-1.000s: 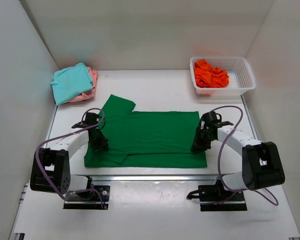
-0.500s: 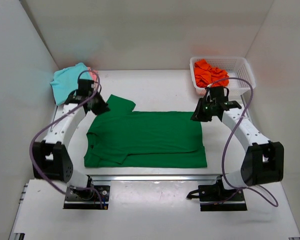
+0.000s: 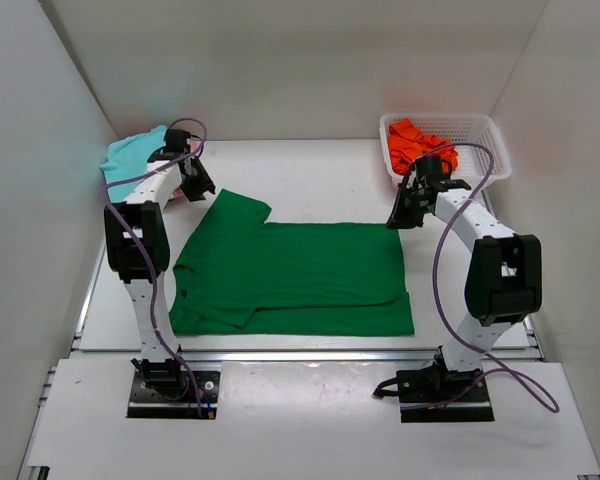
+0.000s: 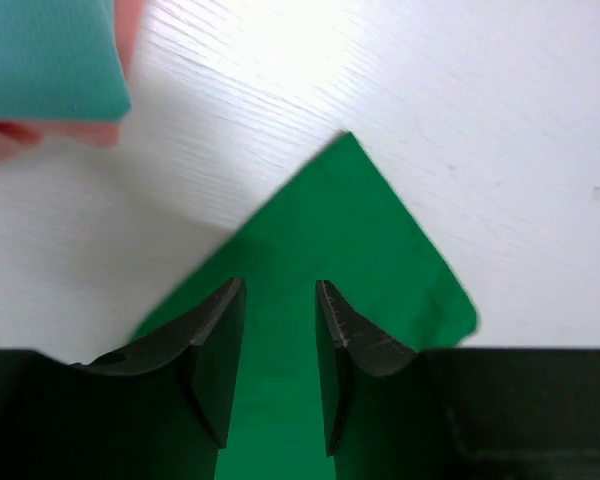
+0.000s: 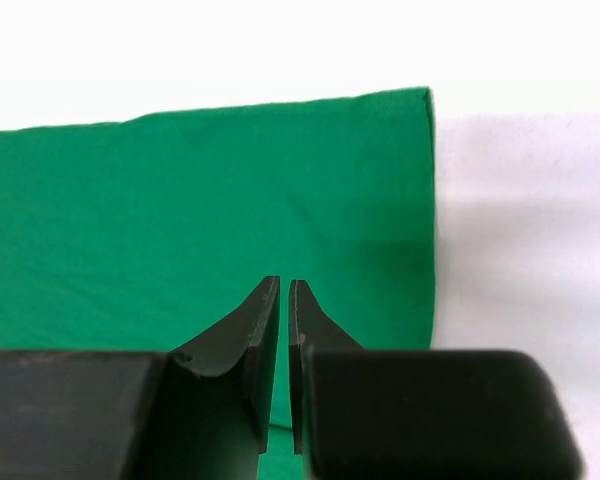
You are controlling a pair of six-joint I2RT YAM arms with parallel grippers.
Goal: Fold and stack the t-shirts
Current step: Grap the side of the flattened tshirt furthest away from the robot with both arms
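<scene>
**Dark green shirt, partly folded: both arms at its far corners**

Top view. The dark green shirt (image 3: 300, 275) lies partly folded lengthwise across the middle of the table (image 3: 320, 180), with its sleeves to the left and its hem to the right. A teal shirt (image 3: 130, 158) sits folded in the far left corner. An orange shirt (image 3: 417, 147) lies crumpled in the white basket (image 3: 485, 150) at far right. The left gripper (image 3: 195, 185) is at the far sleeve tip. The right gripper (image 3: 398, 215) is at the far hem corner.

Left wrist view. The fingers stand a little apart and hold nothing. The pointed sleeve corner lies beneath and ahead of them. The teal shirt rests on a pink shirt (image 4: 5, 145) at upper left, clear of the sleeve.

Right wrist view. The fingers are all but together, with only a thin slit and no cloth in it. Green cloth fills the view below them, and its square corner lies ahead to the right.

Handling note, a judgement. The step looks like pinching both far corners to carry the far edge over toward the near one.
- The right fingers would need to part first, and their bite should sit nearer the corner.
- Each pinch should take only the top layer, close to the edge.
- The two arms should lift together and travel evenly, or the soft cloth will skew and crease.
</scene>
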